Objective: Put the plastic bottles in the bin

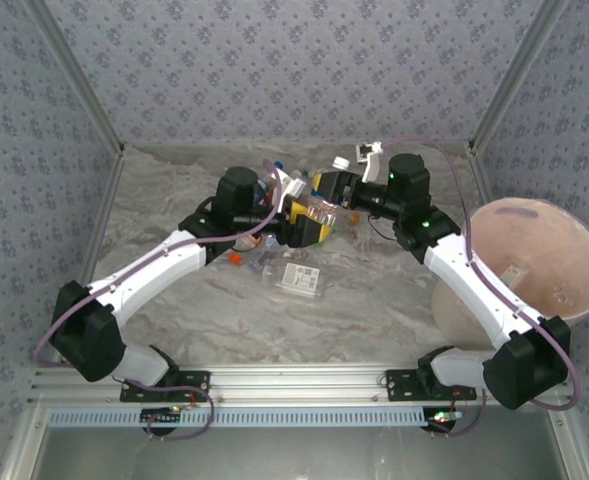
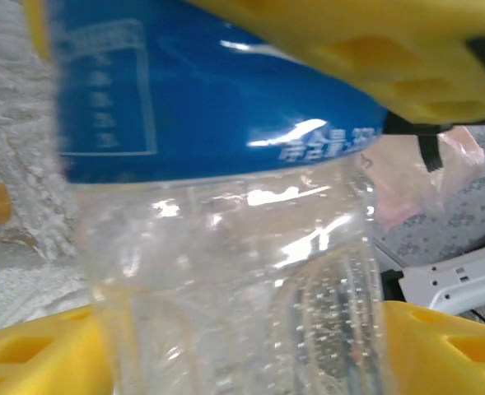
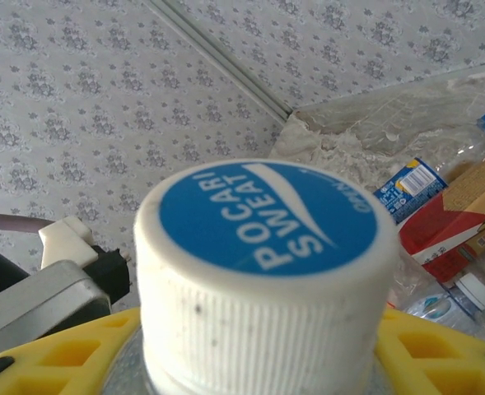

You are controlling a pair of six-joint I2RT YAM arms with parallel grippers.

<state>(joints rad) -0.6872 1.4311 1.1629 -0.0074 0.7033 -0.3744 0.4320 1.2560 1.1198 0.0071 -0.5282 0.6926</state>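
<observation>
Bottles lie heaped toward the tabletop's far edge in my top view. There the left pincer and right pincer meet on a blue-labelled bottle, and the bin stands at the right edge, nearer the right arm. My left wrist view has its yellow fingers opening around that bottle's clear body, long axis running up the frame, label print too blurred to read. My right wrist view has its pincer clamped just below a white cap reading POCARI SWEAT, so I judge the right arm should carry it.
</observation>
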